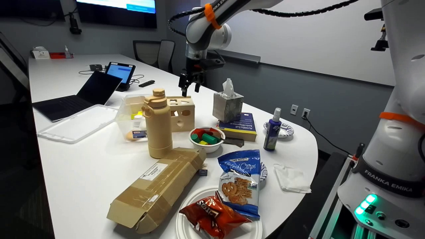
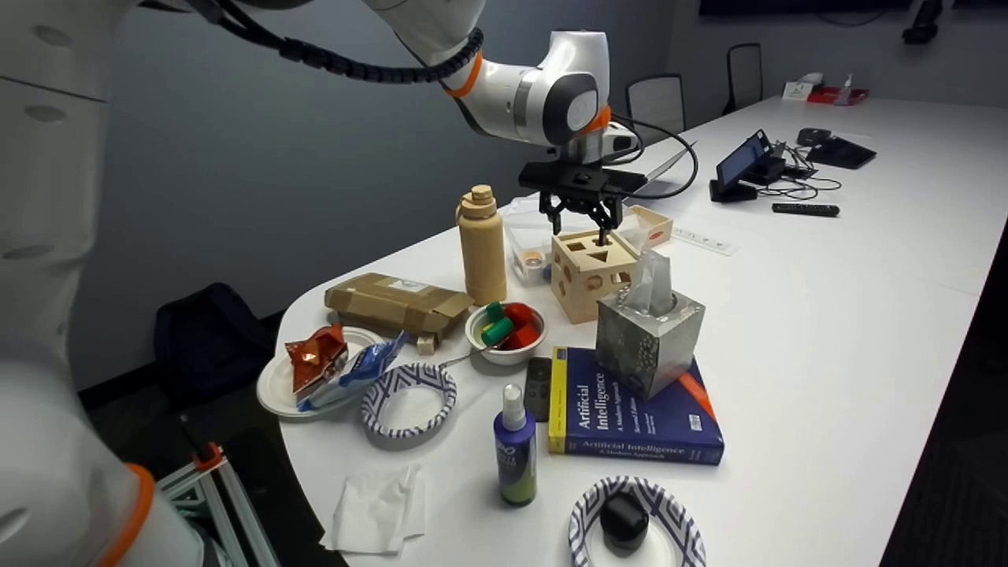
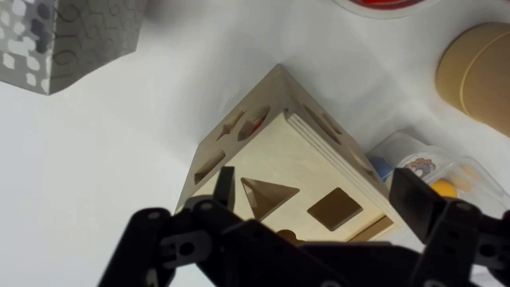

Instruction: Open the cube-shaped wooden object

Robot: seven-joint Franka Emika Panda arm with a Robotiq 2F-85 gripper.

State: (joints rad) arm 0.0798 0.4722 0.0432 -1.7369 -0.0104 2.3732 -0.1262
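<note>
The cube-shaped wooden object point(image 1: 186, 125) is a pale box with cut-out holes of different shapes, standing on the table beside the tan bottle. In an exterior view its front point(image 2: 581, 293) and top show. In the wrist view its top panel point(image 3: 275, 151) has a triangle, a square and a partly hidden rounded hole. A narrow gap runs along the panel's lower right edge. My gripper point(image 3: 315, 181) is open with nothing between its fingers, over the top. It also shows in both exterior views point(image 1: 191, 91) point(image 2: 580, 235). I cannot tell whether a fingertip touches the panel.
A tissue box point(image 2: 647, 346) stands on a blue book point(image 2: 630, 421) near the cube. The tan bottle point(image 1: 159, 126), a clear plastic bin point(image 1: 127, 116) and a bowl of coloured blocks point(image 2: 504, 356) are close around it. A cardboard package point(image 1: 159, 189) lies in front.
</note>
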